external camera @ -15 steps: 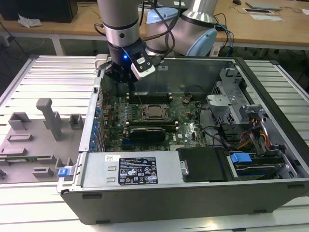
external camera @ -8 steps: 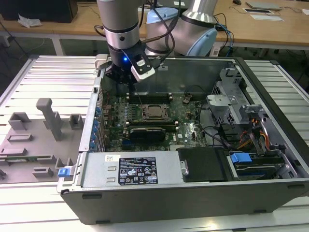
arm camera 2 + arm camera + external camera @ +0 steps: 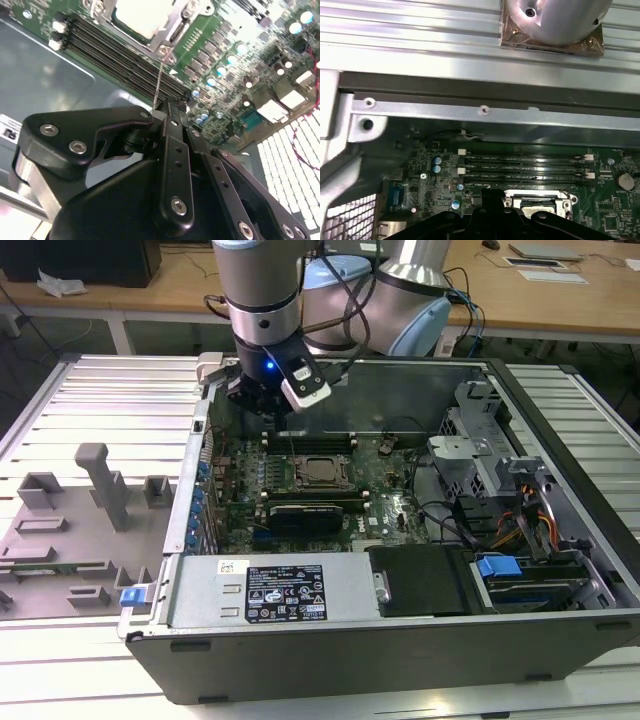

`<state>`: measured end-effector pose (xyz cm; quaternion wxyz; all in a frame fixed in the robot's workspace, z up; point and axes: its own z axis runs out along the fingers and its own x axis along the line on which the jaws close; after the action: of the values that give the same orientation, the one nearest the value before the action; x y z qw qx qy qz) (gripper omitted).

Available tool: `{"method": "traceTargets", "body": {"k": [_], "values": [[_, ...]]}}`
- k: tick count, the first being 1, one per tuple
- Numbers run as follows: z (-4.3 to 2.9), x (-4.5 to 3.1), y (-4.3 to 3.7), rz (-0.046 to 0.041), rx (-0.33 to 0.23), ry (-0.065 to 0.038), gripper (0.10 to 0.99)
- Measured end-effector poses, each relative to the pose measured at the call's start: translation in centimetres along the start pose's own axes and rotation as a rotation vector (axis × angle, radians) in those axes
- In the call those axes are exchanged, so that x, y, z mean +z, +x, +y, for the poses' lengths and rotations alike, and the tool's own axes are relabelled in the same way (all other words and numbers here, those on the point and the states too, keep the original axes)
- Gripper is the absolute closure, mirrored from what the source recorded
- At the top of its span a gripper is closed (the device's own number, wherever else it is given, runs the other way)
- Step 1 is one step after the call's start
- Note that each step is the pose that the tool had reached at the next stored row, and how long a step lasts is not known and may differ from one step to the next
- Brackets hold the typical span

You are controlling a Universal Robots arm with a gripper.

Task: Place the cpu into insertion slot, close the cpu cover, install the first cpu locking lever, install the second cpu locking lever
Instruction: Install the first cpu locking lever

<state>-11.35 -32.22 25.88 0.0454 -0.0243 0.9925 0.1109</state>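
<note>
Going by the exterior view's left to right: a grey moulded parts tray (image 3: pixel 80 530) lies on the slatted metal table (image 3: pixel 110 390), left of the green motherboard (image 3: pixel 238 490). My black pincer (image 3: pixel 265 405) hangs above the motherboard's rear edge; it is all but shut. At the motherboard's centre, the pale silvery square cpu (image 3: pixel 322 472) sits in the silver-rimmed insertion slot (image 3: pixel 300 478), with the thin silver cpu cover (image 3: pixel 172 27) flat around it.

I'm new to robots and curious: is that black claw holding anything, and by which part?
It seems so: the gripper pinches the thin wire cpu locking lever by its free end, raised over the memory slots.
</note>
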Motion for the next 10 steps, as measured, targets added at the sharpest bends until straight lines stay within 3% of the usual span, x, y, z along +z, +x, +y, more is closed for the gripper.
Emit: {"method": "traceTargets", "body": {"k": [1, 10], "values": [[-0.12, 0.12, -0.58, 0.0001, 0.000, 0.000, 0.980], [-0.62, 0.62, -3.01, 0.0006, 0.001, 0.000, 0.980]]}}
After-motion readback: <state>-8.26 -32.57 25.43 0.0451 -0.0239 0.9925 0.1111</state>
